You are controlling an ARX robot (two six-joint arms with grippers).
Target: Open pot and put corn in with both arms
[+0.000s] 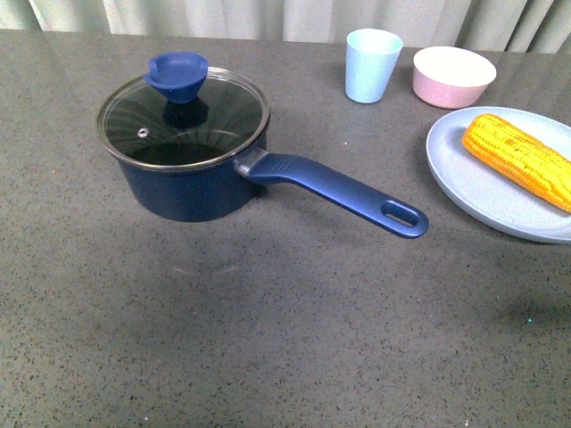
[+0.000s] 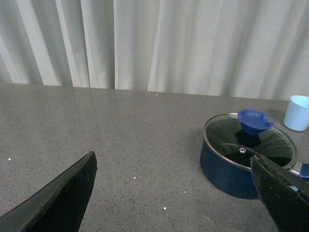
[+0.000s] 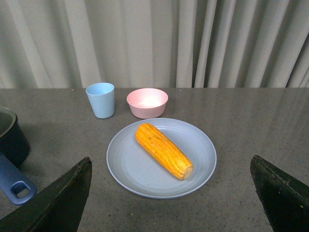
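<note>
The navy pot stands at the table's left, its long slotted handle pointing right. A glass lid with a blue knob covers it. The yellow corn lies on a pale blue plate at the right edge. Neither arm shows in the front view. My left gripper is open over bare table, with the pot off beside one finger. My right gripper is open, set back from the plate with the corn.
A light blue cup and a pink bowl stand at the back, behind the plate. Pale curtains hang behind the table's far edge. Grey speckled tabletop stretches in front of the pot.
</note>
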